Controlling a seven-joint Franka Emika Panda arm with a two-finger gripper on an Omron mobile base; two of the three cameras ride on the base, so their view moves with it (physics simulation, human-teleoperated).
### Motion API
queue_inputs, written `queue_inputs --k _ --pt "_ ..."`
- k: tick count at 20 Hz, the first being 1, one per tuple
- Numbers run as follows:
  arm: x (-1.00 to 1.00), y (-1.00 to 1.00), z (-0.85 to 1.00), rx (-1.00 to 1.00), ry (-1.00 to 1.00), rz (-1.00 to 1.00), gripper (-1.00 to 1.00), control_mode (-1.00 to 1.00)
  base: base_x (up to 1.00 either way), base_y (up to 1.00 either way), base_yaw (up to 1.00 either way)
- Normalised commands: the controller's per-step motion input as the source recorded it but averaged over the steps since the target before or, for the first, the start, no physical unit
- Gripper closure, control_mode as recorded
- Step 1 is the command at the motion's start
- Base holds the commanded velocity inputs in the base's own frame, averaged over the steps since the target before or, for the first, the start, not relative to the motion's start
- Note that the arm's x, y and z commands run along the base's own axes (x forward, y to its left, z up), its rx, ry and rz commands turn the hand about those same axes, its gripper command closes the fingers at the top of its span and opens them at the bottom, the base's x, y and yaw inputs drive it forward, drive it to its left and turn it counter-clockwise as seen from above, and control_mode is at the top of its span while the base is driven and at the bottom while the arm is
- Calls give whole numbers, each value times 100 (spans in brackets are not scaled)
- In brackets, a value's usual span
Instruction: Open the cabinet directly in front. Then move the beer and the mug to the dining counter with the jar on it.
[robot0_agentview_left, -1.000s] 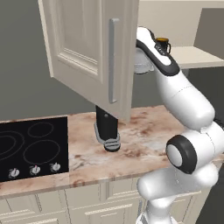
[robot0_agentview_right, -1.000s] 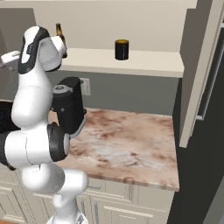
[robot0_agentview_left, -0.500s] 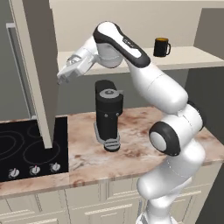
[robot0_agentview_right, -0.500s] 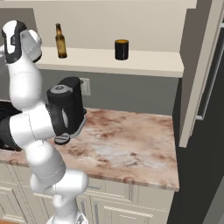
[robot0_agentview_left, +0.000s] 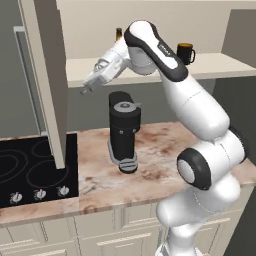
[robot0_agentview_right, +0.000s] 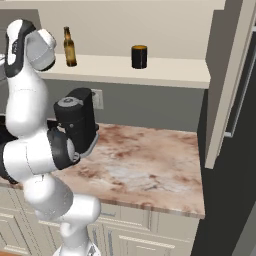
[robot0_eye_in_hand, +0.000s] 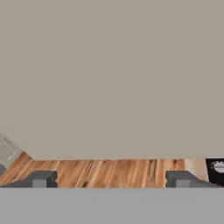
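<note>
Cabinet: both doors swung wide, one edge-on at the left of the left base view, the other edge-on at the right of the right base view; pale shelf exposed between them.

Beer: upright on the shelf, toward its left end; in the left base view just the neck peeks above the arm.

Mug: upright on the same shelf, well apart from the beer, to its right; handle visible in the left base view.

Hand: raised in front of the shelf's left part, pointing left and slightly down toward the left door; fingers spread wide, nothing between them. In the hand view the two fingertips stand far apart before a flat beige panel, with wood floor below it.

Coffee machine: dark, upright on the marbled table under the shelf.

Cooktop: black, set in the table left of the machine, three knobs along its front.
</note>
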Motion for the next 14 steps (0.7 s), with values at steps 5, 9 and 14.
queue_inputs --k 5,9,14 --pt "-50 -100 -14 0 0 -53 -100 -100 0 0 0" --pt "-53 -92 -8 0 -4 -53 -100 -100 0 0 0" --pt "-59 -53 1 0 -11 -60 -100 -100 0 0 0"
